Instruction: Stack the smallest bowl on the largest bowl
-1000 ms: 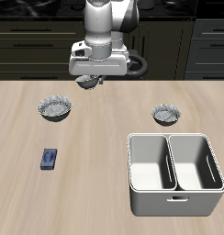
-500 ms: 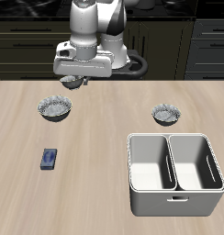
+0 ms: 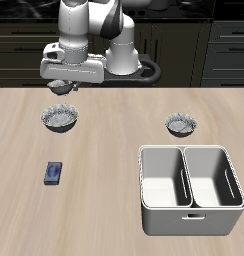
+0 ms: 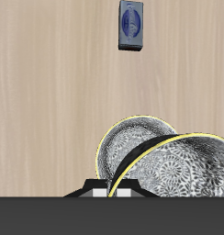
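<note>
Pale wooden table (image 3: pixel 114 150): two speckled bowls (image 3: pixel 59 118), blue, perhaps phone-like object (image 3: pixel 53 173), white two-compartment caddy (image 3: pixel 190 190).

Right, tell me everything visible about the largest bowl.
The largest bowl is grey-white and speckled, with a smooth, round rim and a grey patterned inside, ceramic by its look. It stands upright on the wooden table, touching nothing else. The end effector hangs over it, holding the smallest bowl.

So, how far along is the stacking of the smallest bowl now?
Done: the claw grips the smallest bowl, lifted clear of the table. In hand: it hangs roughly above the largest bowl. Left: lower it into that bowl and open the claw. The medium bowl stands apart.
</note>
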